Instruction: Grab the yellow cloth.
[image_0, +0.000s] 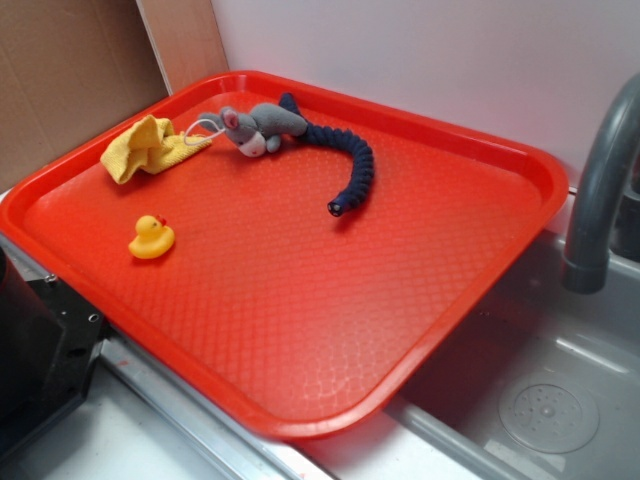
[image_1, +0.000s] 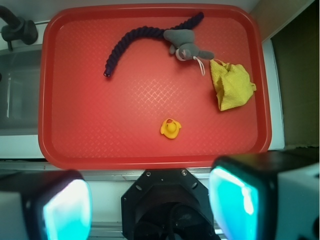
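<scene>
The yellow cloth (image_0: 150, 147) lies crumpled at the far left corner of the red tray (image_0: 330, 300), touching the grey plush mouse (image_0: 258, 126). In the wrist view the cloth (image_1: 231, 85) is at the right side of the tray (image_1: 100, 135). My gripper (image_1: 150, 205) is high above the near edge of the tray, over the robot base, far from the cloth. Its jaws stand wide apart and hold nothing. The gripper does not show in the exterior view.
A small yellow rubber duck (image_0: 151, 238) sits near the tray's left edge, near the bottom edge in the wrist view (image_1: 171, 128). A dark blue rope (image_0: 352, 170) trails from the mouse. A grey faucet (image_0: 600, 190) and sink (image_0: 540, 400) are at the right. The black robot base (image_0: 40, 340) is at the left.
</scene>
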